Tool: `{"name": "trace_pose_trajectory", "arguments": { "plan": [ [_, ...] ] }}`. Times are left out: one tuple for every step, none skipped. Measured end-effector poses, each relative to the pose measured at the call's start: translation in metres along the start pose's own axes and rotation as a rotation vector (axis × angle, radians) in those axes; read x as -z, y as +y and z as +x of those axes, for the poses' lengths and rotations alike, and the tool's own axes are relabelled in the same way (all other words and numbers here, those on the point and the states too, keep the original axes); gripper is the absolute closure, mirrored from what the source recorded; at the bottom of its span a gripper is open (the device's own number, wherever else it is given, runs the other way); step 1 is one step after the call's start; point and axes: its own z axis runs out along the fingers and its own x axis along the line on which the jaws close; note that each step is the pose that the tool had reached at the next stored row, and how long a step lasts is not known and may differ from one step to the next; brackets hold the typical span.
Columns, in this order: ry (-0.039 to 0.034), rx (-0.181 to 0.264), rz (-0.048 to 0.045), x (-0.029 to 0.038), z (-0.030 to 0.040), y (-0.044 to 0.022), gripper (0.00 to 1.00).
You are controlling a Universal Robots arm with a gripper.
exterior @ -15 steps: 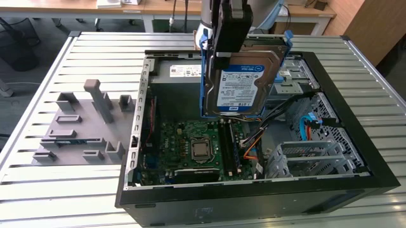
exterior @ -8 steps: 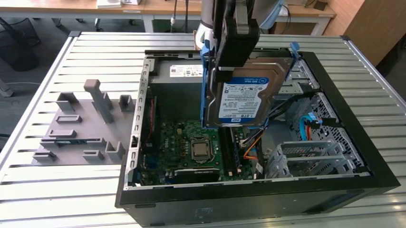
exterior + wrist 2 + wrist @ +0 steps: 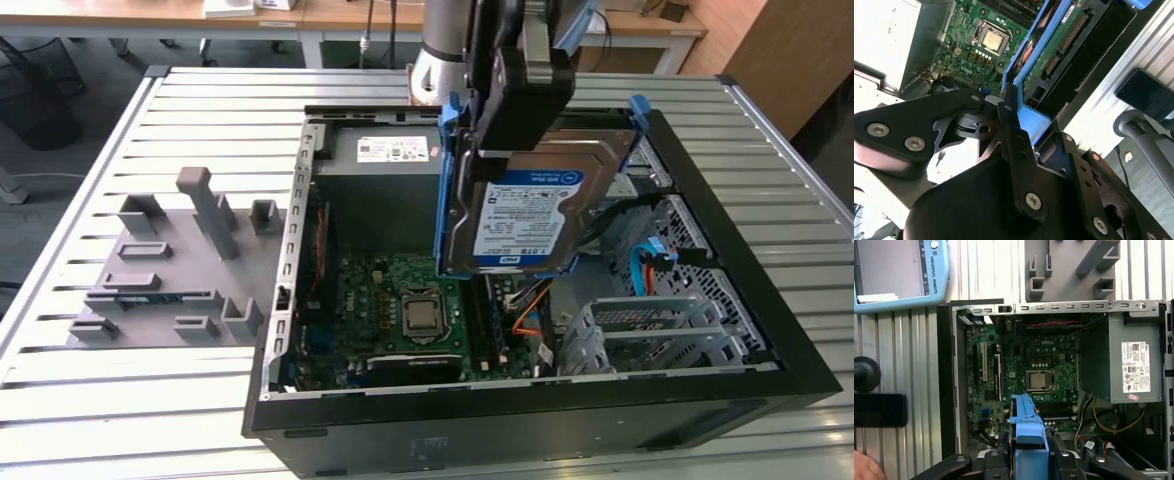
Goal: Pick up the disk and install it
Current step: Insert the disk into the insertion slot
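Observation:
The disk (image 3: 534, 212), a silver hard drive with a white-and-blue label in a blue rail frame, hangs on edge above the open computer case (image 3: 747, 390). My gripper (image 3: 511, 135) is shut on its upper end, the black fingers clamping the blue frame. In the second wrist view the gripper (image 3: 1010, 107) pinches the blue frame (image 3: 1030, 120), and the disk's edge faces the camera. In the first wrist view the gripper (image 3: 1031, 460) holds the blue frame (image 3: 1029, 432) over the motherboard (image 3: 1024, 365).
A big grey power-supply box (image 3: 380, 160) fills the case's far corner. A metal drive cage (image 3: 654, 330) sits at the exterior view's right. A grey fixture block (image 3: 174, 260) lies on the slatted table beside the case. A teach pendant (image 3: 899, 270) and a hand (image 3: 864, 467) are nearby.

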Motion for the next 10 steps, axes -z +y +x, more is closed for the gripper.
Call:
{"name": "trace_pose_trajectory", "arguments": {
  "plan": [
    [0.0000, 0.000, 0.0000, -0.0003, -0.0001, -0.0030, 0.63],
    [-0.0003, 0.000, 0.0001, -0.0008, 0.0000, -0.0053, 0.63],
    [-0.0003, 0.000, 0.0001, -0.0012, -0.0001, -0.0075, 0.63],
    [-0.0002, 0.000, 0.0002, -0.0014, -0.0001, -0.0092, 0.63],
    [0.0000, 0.000, 0.0003, -0.0016, 0.0000, -0.0105, 0.63],
    [0.0004, 0.000, 0.0004, -0.0017, 0.0004, -0.0112, 0.63],
    [0.0007, 0.000, 0.0005, -0.0018, 0.0011, -0.0117, 0.63],
    [0.0010, 0.000, 0.0006, -0.0021, 0.0021, -0.0120, 0.63],
    [0.0014, 0.000, 0.0007, -0.0023, 0.0032, -0.0124, 0.63],
    [0.0017, 0.000, 0.0007, -0.0025, 0.0044, -0.0127, 0.63]
  ]
}}
